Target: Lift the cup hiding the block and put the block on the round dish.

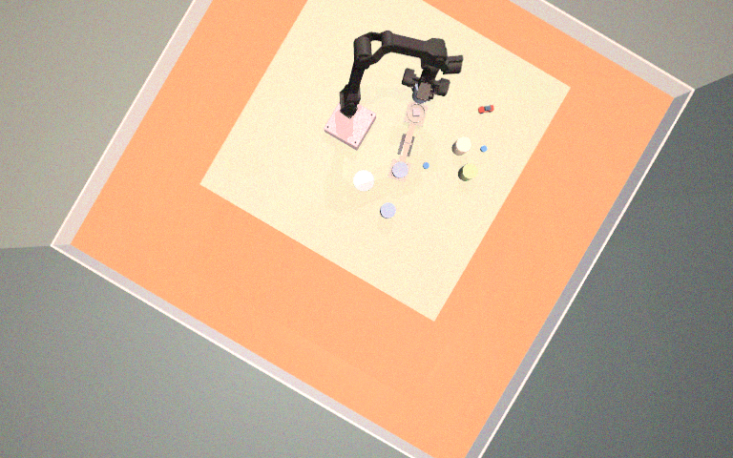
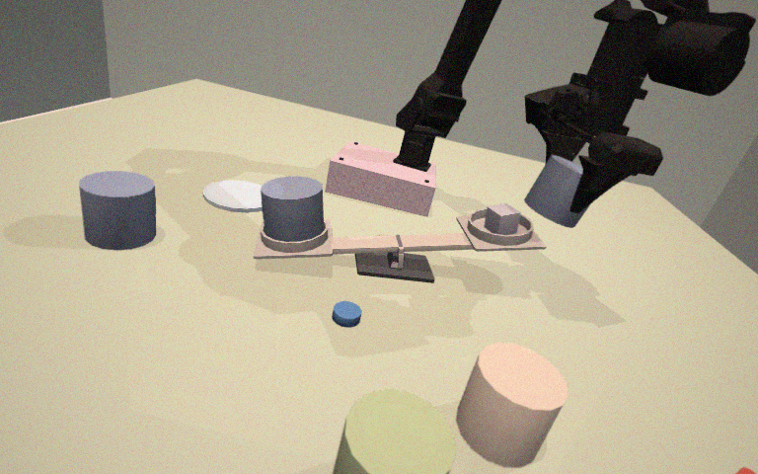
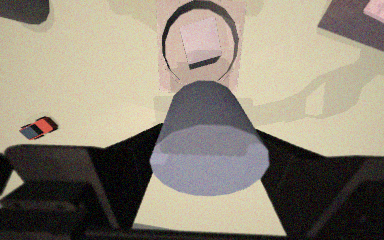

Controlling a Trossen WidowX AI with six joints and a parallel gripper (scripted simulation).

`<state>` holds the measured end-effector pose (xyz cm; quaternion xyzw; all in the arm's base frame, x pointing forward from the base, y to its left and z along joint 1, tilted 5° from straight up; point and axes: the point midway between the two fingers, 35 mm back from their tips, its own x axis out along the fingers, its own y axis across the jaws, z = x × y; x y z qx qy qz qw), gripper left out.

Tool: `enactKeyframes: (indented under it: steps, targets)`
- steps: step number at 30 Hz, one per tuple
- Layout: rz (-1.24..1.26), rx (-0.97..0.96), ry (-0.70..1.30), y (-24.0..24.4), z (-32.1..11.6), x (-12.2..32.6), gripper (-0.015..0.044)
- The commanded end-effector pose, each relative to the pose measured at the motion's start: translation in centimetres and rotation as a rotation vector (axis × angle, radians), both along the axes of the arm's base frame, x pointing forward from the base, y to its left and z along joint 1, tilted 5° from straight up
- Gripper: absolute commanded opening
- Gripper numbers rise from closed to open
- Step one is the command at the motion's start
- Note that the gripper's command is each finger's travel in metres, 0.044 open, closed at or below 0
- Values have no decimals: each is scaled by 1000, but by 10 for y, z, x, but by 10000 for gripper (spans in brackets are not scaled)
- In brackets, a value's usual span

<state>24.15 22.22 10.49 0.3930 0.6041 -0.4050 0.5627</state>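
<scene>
My gripper [image 1: 424, 92] [image 2: 566, 180] [image 3: 203, 128] is shut on a blue-grey cup [image 2: 548, 193] [image 3: 207, 107], held tilted in the air just beyond one end of the balance [image 1: 408, 135] [image 2: 441, 242] [image 3: 239, 10]. The small pale block [image 1: 415, 112] [image 2: 502, 218] [image 3: 200, 37] lies uncovered inside the ring of that end. The other balance cup [image 1: 400, 170] [image 2: 292, 212] stands upright in the ring at the opposite end, which sits slightly lower. The white round dish [image 1: 363, 180] [image 2: 230, 196] lies on the table near that cup, with nothing on it.
Another blue-grey cup [image 1: 387, 210] [image 2: 118, 212] stands on the table beyond the dish. A peach cylinder [image 1: 462, 145] [image 2: 511, 402], a green cylinder [image 1: 469, 172] [image 2: 397, 433], two blue discs [image 1: 426, 165] [image 1: 483, 148] and a red toy car [image 1: 486, 109] [image 3: 39, 128] stand on the balance's other side. The arm's base is pink [image 1: 353, 132] [image 2: 380, 187].
</scene>
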Motion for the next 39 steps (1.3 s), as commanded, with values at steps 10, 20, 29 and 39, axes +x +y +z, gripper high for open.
enactKeyframes:
  steps: [10, 20, 29, 39]
  targets:
    - [-3, 14, 2, 43, -42, -43, 0]
    - [-3, 14, 2, 44, -80, -45, 0]
    - [-3, 14, 2, 45, -88, -46, 0]
    - [3, 12, 0, 45, -94, -45, 79]
